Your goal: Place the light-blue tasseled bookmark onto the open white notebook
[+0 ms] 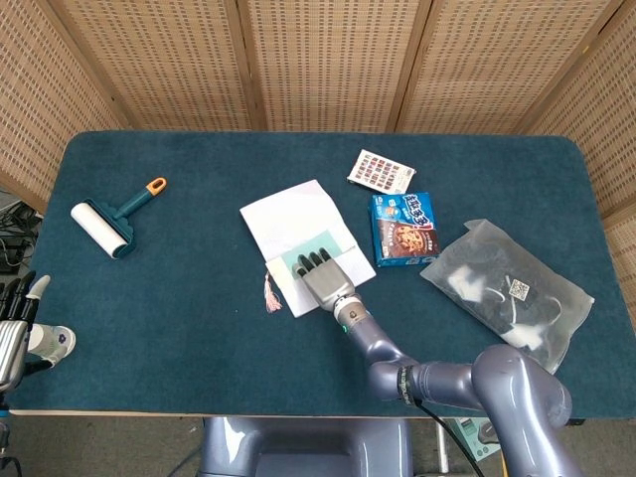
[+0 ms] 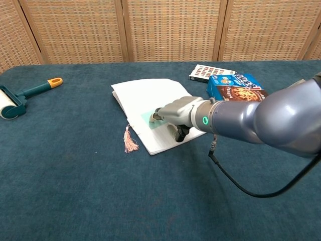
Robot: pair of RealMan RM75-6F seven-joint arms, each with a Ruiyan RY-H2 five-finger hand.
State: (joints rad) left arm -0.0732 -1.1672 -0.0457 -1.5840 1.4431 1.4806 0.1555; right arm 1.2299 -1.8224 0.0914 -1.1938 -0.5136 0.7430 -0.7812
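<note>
Head view, from above: the open notebook [image 1: 298,234] lies near the middle of the blue table [image 1: 199,328]. The light-blue bookmark [image 1: 303,253] lies on the notebook's near page, its card touching the paper. Its pink tassel [image 1: 269,295] hangs past the page's left edge onto the cloth. The right hand [image 1: 320,278] lies flat over the near end of the bookmark, fingers [image 1: 310,261] stretched forward and slightly apart, pressing down rather than pinching. Whether any finger curls under the card cannot be told.

Chest view, from the front: the same right hand [image 2: 173,113] rests low on the notebook [image 2: 145,95], its fingertips on the bookmark [image 2: 149,119]. The thumb points down at the page's near-right edge. The tassel [image 2: 130,143] lies on the table just beside the notebook's near-left corner.

Left hand [image 1: 15,323]: seen only at the lower left edge of the head view, off the table's near-left corner, fingers upright and holding nothing.

Other items: a lint roller [image 1: 114,221] with an orange-tipped handle lies at the far left. A cookie box [image 1: 404,229] sits just right of the notebook, and a small printed card [image 1: 382,171] lies behind the box. A clear plastic bag [image 1: 507,288] with white contents lies at the right.
</note>
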